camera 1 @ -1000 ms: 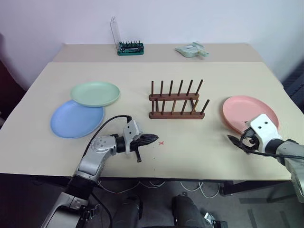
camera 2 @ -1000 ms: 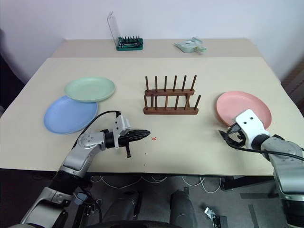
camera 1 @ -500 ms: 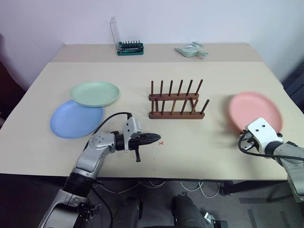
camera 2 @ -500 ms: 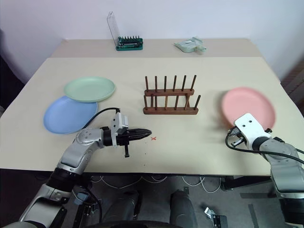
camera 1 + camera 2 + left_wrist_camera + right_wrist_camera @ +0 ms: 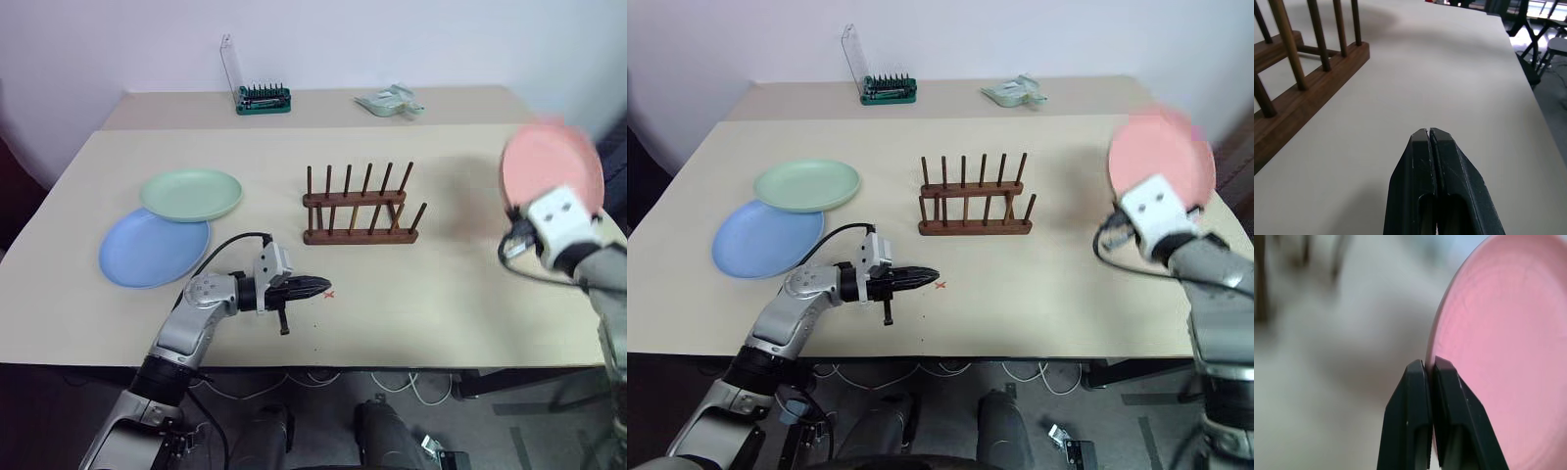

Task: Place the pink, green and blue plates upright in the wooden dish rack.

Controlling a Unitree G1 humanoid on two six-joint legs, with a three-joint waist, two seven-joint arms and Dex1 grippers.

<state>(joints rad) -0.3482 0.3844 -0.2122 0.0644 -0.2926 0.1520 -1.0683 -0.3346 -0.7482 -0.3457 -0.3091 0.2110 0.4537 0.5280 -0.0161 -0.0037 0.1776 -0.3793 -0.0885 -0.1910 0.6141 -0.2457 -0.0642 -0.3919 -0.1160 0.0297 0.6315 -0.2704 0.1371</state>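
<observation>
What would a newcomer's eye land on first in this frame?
The pink plate held up in the air at the table's right side, its rim pinched in the right gripper. Next, the empty wooden dish rack at the table's centre, and the green plate overlapping the blue plate on the left.

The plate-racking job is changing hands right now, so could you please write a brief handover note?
Right gripper: shut on the pink plate by its rim, plate raised off the table, right of the wooden dish rack.
Left gripper: shut, holding nothing, just above the table in front of the rack.
Green plate overlaps the blue plate, both flat at left.
Done: none racked. Left: all three.
</observation>
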